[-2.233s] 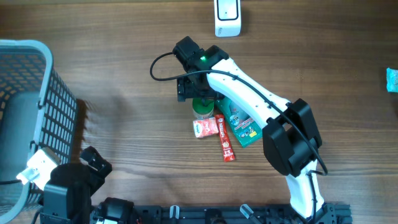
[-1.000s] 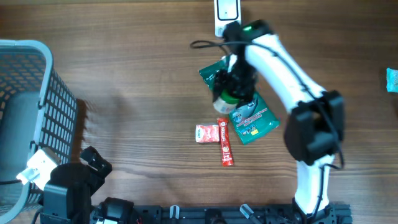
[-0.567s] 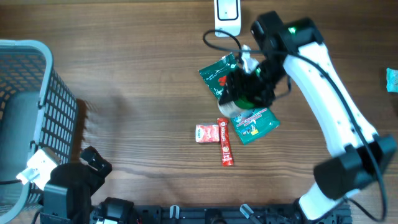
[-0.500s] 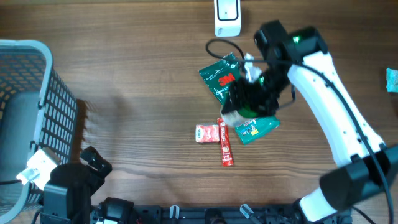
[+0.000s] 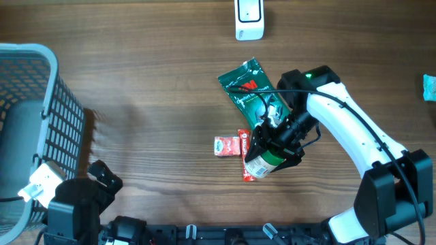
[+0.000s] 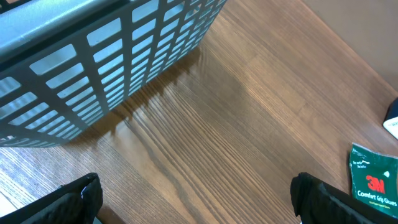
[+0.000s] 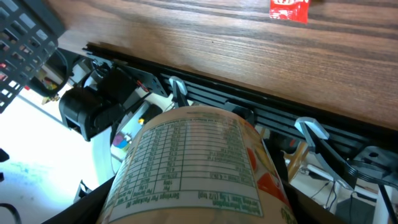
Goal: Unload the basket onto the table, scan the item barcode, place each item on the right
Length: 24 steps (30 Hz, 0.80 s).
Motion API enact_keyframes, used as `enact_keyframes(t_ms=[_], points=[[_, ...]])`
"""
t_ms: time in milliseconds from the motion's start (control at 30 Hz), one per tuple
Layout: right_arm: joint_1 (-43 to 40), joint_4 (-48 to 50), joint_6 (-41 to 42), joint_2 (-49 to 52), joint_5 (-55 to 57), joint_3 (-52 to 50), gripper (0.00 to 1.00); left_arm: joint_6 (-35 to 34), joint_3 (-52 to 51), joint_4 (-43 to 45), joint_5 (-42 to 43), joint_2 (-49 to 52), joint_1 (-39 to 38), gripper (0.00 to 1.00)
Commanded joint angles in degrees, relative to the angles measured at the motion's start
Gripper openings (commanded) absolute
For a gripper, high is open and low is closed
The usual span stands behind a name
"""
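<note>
**Far left.** Grey mesh basket, standing on the table against its left edge; its slatted wall fills the upper left of the left wrist view.

**Lower left.** Left arm, parked at the table's front corner just beside the basket. Left tool: released, jaws spread wide, holding nothing, with bare wood beneath it.

**Centre, front.** Small red-and-white packet, lying flat. Just to its right is a narrow red stick packet, lengthwise front to back; its near end is partly covered from above by the held item.

**Centre, back edge.** White scanner, well apart from the packets and from the held item.

**Centre.** Green glove packet marked "3M", lying flat at an angle between the scanner and the red packets; a black cable crosses it.

**Centre right, front.** Cylindrical container, with a pale printed label and green on its upper part, tilted over the red stick packet. Right tool: clenched around the container. The right wrist view shows the label's nutrition table facing the camera, with the table's front edge beyond it.

**Far right edge.** Teal item, cut off by the frame; it cannot be identified.
</note>
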Motion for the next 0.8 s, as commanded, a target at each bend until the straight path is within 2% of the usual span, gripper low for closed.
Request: enact_keyframes(t_ms=[0,67,133,300,467,600,767], points=[[-1.7,1.8,-1.4,-1.0,-2.6,2.8,0.61,-0.5,0.4,0.1,-0.1,-0.2,0.4,1.0],[-3.0,4.7,-1.2,-1.1,-2.0,4.6,0.59,-0.5,0.4,0.1,-0.1,-0.2,0.4,1.0],[-5.5,12.5,1.9,-1.1,4.0,7.5,0.57,-0.5,0.4,0.1,-0.1,-0.2,0.4,1.0],[-7.7,35.2,8.6,-0.9,15.3,9.6,0.63,-0.5,0.4,0.1,-0.1,-0.2,0.4,1.0],[-7.6,58.6,9.3,0.1,19.5,9.0,0.62,-0.5,0.4,0.1,-0.1,-0.2,0.4,1.0],[-7.3,72.4,9.3,5.2,26.6,9.0,0.63,-0.5,0.4,0.1,-0.1,-0.2,0.4,1.0],[-7.3,96.6,6.4,16.4,29.7,9.0,0.69,-0.5,0.4,0.1,-0.1,-0.2,0.4,1.0]])
